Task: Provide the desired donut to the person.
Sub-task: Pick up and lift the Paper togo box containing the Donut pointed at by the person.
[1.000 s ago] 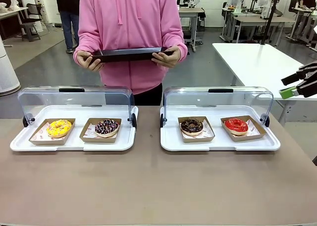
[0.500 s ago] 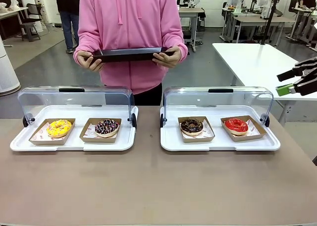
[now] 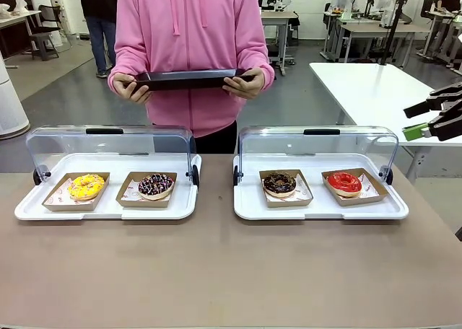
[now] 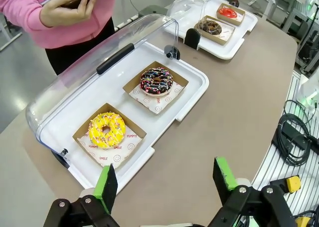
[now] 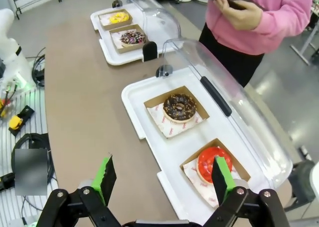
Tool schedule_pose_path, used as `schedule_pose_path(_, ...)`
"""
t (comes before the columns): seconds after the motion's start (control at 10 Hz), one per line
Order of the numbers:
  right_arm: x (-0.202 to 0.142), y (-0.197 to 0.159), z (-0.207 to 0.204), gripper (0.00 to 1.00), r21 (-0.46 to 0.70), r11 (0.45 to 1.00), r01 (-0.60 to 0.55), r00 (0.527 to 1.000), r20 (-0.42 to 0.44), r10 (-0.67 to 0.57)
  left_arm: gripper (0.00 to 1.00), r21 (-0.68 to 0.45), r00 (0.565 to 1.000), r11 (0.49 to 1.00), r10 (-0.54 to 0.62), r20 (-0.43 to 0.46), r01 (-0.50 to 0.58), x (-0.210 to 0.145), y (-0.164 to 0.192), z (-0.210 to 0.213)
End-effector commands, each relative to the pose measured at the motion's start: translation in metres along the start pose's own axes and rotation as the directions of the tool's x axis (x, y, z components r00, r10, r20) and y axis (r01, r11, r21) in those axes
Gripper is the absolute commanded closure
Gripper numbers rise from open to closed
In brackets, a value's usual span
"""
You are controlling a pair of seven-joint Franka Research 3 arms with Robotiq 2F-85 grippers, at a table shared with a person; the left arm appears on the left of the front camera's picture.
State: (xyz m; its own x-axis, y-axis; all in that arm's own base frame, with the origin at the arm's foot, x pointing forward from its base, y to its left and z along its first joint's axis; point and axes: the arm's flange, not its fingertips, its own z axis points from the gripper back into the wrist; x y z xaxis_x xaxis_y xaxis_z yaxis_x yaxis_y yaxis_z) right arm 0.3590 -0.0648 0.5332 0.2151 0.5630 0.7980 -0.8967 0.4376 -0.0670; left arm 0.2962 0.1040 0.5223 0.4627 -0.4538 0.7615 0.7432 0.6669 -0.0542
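Across brown counter (image 3: pixel 216 271), noted two white cases, left case (image 3: pixel 29 212) and right case (image 3: pixel 317 215), clear lids (image 3: pixel 108 145) swung back on far side, presumably to leave four donuts reachable: yellow donut (image 3: pixel 86 186) and sprinkled donut (image 3: pixel 155 185) at left, chocolate donut (image 3: pixel 279 182) and red donut (image 3: pixel 344 182) at right, each in own card tray (image 3: pixel 54 200). Beyond far edge, noted person (image 3: pixel 188 40) in pink holding dark tray (image 3: pixel 188 79) level, likely to receive the pick; cannot tell which donut wanted. Found left pincer (image 4: pixel 165 177) and right pincer (image 5: pixel 163 179) both released, empty, held high, well apart from donuts, probably awaiting choice.
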Motion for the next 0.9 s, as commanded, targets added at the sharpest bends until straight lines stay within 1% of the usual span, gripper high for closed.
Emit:
schedule_pose_path(0.0, -0.006, -0.001, -0.002, 0.00, -0.046, 0.998, 0.047, 0.999, 0.003, -0.046, 0.00, 0.023, 1.000, 1.000, -0.018, 0.020, 0.018, -0.041, -0.046, -0.028)
schedule_pose_path(0.2, -0.015, 0.001, 0.003, 0.00, -0.098, 0.989, 0.109, 0.994, -0.014, -0.111, 0.00, 0.031, 1.000, 0.999, -0.022, 0.012, 0.022, -0.041, -0.045, -0.027)
schedule_pose_path(0.3, -0.020, 0.002, 0.008, 0.00, -0.113, 0.986, 0.122, 0.992, -0.007, -0.123, 0.00, 0.032, 1.000, 0.999, -0.021, 0.011, 0.021, -0.041, -0.045, -0.026)
schedule_pose_path(0.5, -0.027, 0.007, 0.016, 0.00, -0.124, 0.986, 0.113, 0.994, 0.015, -0.112, 0.00, 0.035, 1.000, 0.999, -0.030, 0.007, 0.030, -0.039, -0.045, -0.025)
schedule_pose_path(0.8, -0.025, 0.008, 0.016, 0.00, -0.131, 0.986, 0.100, 0.995, 0.014, -0.099, 0.00, 0.039, 1.000, 0.999, -0.030, 0.002, 0.030, -0.037, -0.045, -0.024)
